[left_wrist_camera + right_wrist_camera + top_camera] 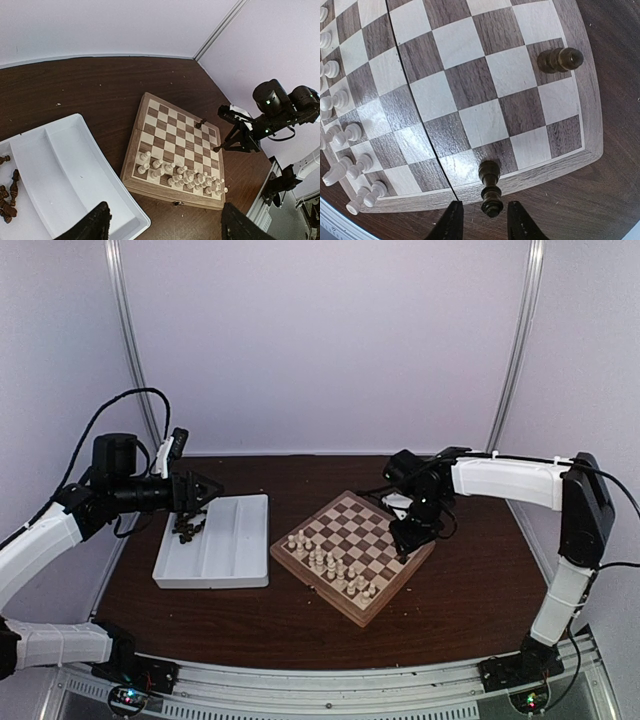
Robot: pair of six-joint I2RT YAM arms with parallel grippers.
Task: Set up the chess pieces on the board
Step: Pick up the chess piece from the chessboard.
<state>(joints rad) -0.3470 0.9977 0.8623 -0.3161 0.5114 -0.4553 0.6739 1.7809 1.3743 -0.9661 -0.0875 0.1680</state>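
The right claw, jaws apart, straddles a dark chess piece on the board.

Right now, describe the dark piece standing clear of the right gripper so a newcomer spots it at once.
Find the board, cream pieces crowding one side. Along the opposite edge row, one dark piece stands alone on a dark square. Its only dark neighbour sits between the right gripper's fingers; this one has bare squares all around.

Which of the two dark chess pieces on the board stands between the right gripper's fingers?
The dark piece at the board rim, flanked by the right gripper; the other dark piece stands alone.
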